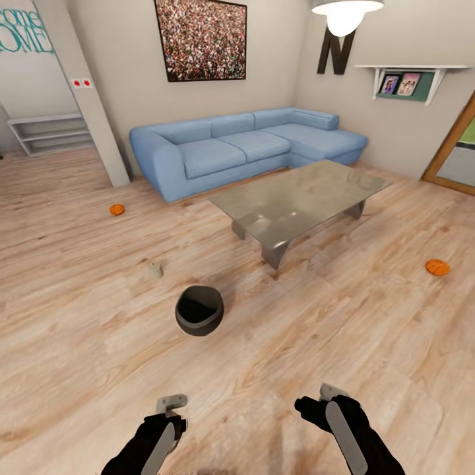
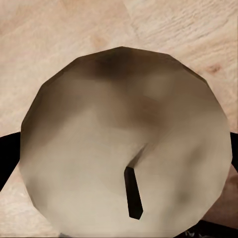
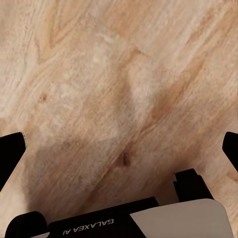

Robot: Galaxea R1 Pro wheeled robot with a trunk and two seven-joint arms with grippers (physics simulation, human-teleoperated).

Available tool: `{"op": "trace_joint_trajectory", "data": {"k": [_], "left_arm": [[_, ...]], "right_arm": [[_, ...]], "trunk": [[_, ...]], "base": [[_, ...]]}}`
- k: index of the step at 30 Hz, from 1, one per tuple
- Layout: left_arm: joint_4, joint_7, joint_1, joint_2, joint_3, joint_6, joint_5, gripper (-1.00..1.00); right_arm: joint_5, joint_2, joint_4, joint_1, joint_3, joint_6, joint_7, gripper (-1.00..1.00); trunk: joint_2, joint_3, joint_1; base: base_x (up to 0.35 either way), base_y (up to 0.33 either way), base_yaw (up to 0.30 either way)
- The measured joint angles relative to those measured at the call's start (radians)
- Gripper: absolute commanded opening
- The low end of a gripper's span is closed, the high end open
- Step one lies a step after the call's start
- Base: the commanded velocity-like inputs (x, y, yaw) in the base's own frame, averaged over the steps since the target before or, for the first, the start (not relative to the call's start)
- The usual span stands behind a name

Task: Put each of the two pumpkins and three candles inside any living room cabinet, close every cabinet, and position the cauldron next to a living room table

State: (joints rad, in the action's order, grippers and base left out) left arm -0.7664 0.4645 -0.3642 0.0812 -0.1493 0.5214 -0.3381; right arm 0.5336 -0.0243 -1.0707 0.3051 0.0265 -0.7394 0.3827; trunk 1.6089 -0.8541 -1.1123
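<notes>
The cauldron point(image 1: 199, 310) sits on the wood floor point(image 1: 79, 316) slightly left of centre in the head view, mouth up, interior dark; nothing can be made out inside it. It lies above and between the two end effectors in the frame, well apart from both, and near the front left corner of the glass surface point(image 1: 300, 198) without touching it.

One pumpkin point(image 1: 117, 209) rests on the floor at mid-left, near the sofa's left end. The second pumpkin point(image 1: 437, 266) lies at the far right edge, beyond the surface's right side. A small pale candle point(image 1: 155, 269) stands on the floor just up-left of the cauldron; it is too small for any detail.

In the left wrist view a pale, faceted round candle top point(image 2: 124, 144) with a dark wick sits between dark fingers at the frame's edges; its body is hidden. The left end effector point(image 1: 173, 412), bottom left of the head view, appears clamped on this candle, though the candle is hidden there.

The right end effector point(image 1: 316, 401), bottom right, hangs over bare floor, fingers spread wide and holding nothing.

The blue sofa point(image 1: 244, 148) stands behind the surface. The lamp point(image 1: 346, 13) is cut off at the top.
</notes>
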Motion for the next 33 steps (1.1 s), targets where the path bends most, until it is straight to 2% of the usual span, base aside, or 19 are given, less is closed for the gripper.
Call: {"op": "trace_joint_trajectory", "data": {"k": [3, 6, 8, 11, 15, 33], "left_arm": [[0.013, 0.01, 0.0, -0.002, 0.01, -0.005, 0.0, -1.0], [0.017, 0.076, 0.0, -0.003, 0.03, -0.013, 0.007, -1.0], [0.017, 0.123, 0.0, -0.003, 0.035, -0.041, 0.004, -1.0], [0.017, 0.145, 0.0, -0.002, 0.036, -0.063, -0.002, -1.0], [0.017, 0.149, 0.0, -0.002, 0.036, -0.07, -0.004, -1.0], [0.017, 0.139, 0.0, 0.002, 0.035, -0.069, -0.006, -1.0]], "right_arm": [[0.0, 0.0, 0.0, 0.0, 0.0, 0.0, 0.0, 1.0], [0.0, 0.0, 0.0, 0.0, 0.0, 0.0, 0.0, 1.0], [0.0, 0.0, 0.0, 0.0, 0.002, 0.0, 0.0, 1.0], [0.0, -0.001, 0.0, 0.0, 0.02, 0.0, 0.0, 1.0], [-0.001, -0.001, 0.0, 0.0, 0.03, 0.0, 0.0, 1.0], [0.0, -0.001, 0.0, 0.0, 0.034, 0.027, 0.0, 1.0]], "trunk": [[0.0, 0.0, 0.0], [0.0, 0.0, 0.0], [0.0, 0.0, 0.0], [0.0, 0.0, 0.0], [0.0, 0.0, 0.0], [0.0, 0.0, 0.0]], "base": [[0.0, 0.0, 0.292], [0.0, 0.0, 0.292], [0.0, 0.0, 0.292], [0.0, 0.0, 0.292], [0.0, 0.0, 0.292], [0.0, 0.0, 0.292]]}}
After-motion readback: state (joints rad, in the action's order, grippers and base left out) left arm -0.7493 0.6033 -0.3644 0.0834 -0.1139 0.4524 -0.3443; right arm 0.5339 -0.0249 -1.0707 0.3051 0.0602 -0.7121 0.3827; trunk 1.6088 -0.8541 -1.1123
